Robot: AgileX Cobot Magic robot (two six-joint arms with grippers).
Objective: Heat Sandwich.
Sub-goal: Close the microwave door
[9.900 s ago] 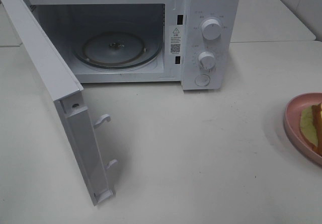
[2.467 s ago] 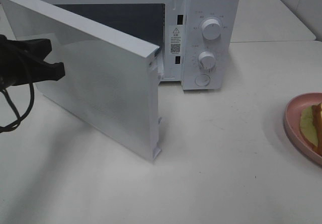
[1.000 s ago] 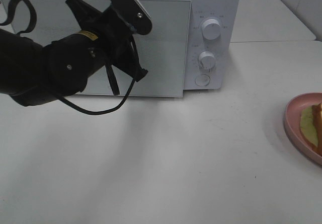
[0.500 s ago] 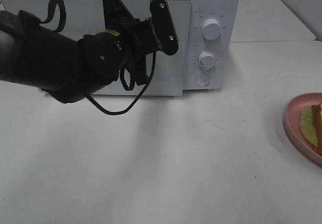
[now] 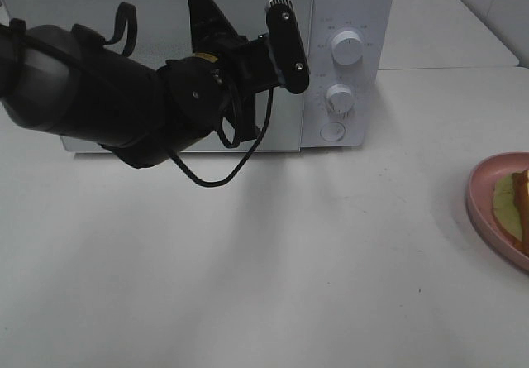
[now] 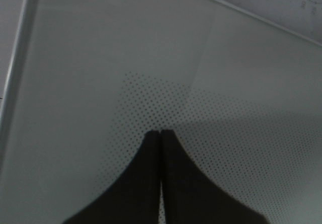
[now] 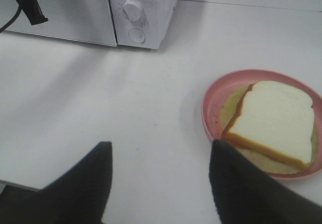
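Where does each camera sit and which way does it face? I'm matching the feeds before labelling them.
Exterior high: mounted above, looking down at the table, microwave and left arm.
Left wrist: on the left arm, facing the microwave door close up; left gripper shut.
Right wrist: looks across the table at the sandwich on its pink plate; right gripper open.
Shared: every view shows the microwave.
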